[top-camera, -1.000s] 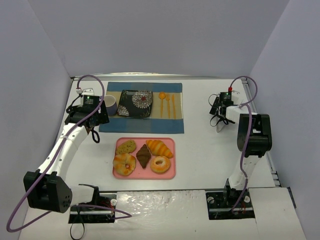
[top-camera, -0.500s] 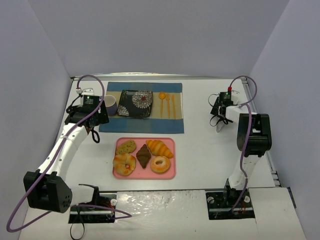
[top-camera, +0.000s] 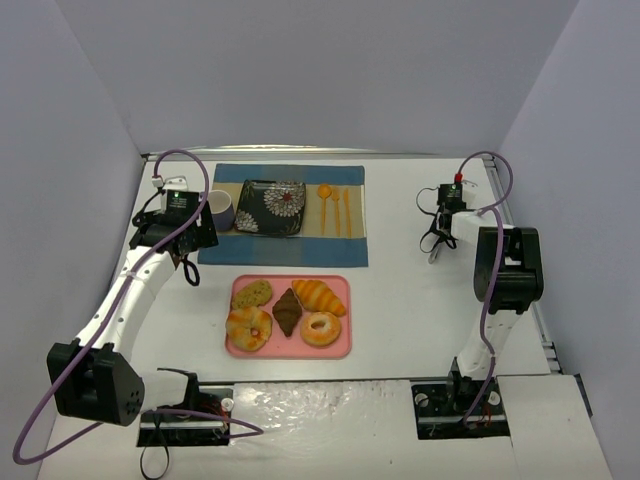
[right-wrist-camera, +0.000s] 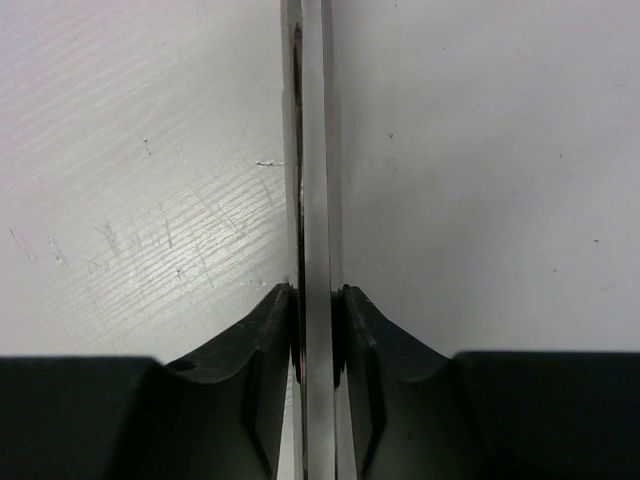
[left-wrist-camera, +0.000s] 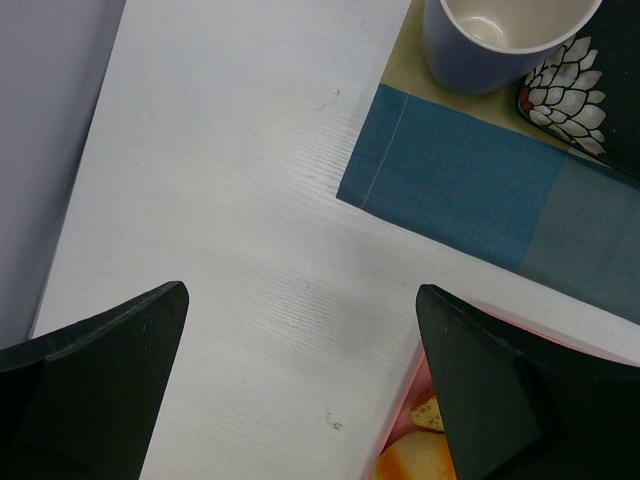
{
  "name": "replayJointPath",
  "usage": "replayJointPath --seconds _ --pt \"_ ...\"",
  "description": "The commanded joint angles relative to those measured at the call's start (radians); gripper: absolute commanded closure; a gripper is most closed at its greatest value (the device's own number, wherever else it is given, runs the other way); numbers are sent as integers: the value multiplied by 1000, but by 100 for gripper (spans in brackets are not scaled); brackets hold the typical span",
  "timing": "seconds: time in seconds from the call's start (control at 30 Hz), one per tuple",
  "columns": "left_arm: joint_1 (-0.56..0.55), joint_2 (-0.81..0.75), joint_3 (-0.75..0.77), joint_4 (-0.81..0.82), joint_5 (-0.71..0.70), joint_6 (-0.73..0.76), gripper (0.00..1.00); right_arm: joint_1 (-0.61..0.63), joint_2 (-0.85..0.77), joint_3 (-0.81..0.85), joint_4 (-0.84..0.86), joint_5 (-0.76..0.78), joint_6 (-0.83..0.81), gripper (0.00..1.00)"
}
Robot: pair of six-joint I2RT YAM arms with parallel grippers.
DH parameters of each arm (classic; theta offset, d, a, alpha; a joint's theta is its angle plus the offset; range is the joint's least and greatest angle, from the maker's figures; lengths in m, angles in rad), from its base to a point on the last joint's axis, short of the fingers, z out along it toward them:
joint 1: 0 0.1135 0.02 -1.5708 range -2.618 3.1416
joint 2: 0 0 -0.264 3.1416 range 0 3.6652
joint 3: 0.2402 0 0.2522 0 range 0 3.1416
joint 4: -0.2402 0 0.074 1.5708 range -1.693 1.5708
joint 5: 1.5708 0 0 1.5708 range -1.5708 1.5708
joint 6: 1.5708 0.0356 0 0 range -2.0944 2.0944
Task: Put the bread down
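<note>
Five pastries lie on a pink tray [top-camera: 342,345] at the near middle of the white table [top-camera: 400,310]. The croissant [top-camera: 319,296] rests in the tray's far right part, set on a slant, just right of a dark chocolate pastry [top-camera: 288,311] and just beyond a ring donut [top-camera: 321,328]. A greenish cookie [top-camera: 252,293] sits at the far left of the tray, with a frosted donut [top-camera: 249,327] nearer than it. Beyond the tray lies a blue placemat [top-camera: 285,252] bearing a dark flower-patterned plate [top-camera: 272,207], a mug [top-camera: 220,210] at its left end, and an orange spoon [top-camera: 324,205], fork [top-camera: 336,210] and knife [top-camera: 347,210] to the right of the plate. The left gripper [left-wrist-camera: 300,400] hovers over bare table left of the tray and near the placemat's near left corner, its fingers [left-wrist-camera: 100,370] spread wide with nothing between them; neither arm touches the croissant. In the left wrist view the mug stands just beyond the blue corner, and a sliver of the pink tray shows by the right finger. The right gripper [right-wrist-camera: 315,300] is far to the right, well apart from the tray, pointing down at the table. Its fingers [right-wrist-camera: 265,350] are pinched tight on a thin metal strip [right-wrist-camera: 315,150] seen edge-on, which runs from between them out over the table; what tool it is I cannot tell.
</note>
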Motion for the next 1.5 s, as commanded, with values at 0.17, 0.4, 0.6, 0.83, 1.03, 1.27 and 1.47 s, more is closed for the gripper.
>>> replayJointPath --seconds 0.17,0.4,0.6,0.83,1.03,1.27,1.47 --pt "2 -19 19 16 -44 3 3 7 0 4 -26 5 6 87" --pt "2 -34 16 12 -44 -8 3 34 1 6 -31 14 9 100" --pt "2 -43 14 10 -46 -4 3 55 -11 6 -33 22 12 100" --pt "2 -47 9 12 -43 -4 3 65 -50 12 -47 39 13 100" --pt "2 -57 2 17 -41 -8 3 69 -84 6 -66 45 16 100" --pt "2 -71 -1 15 -43 -4 3 90 -113 -11 -78 52 16 100" --pt "2 -80 -3 3 -47 -3 3 108 -139 -17 -86 54 25 100"
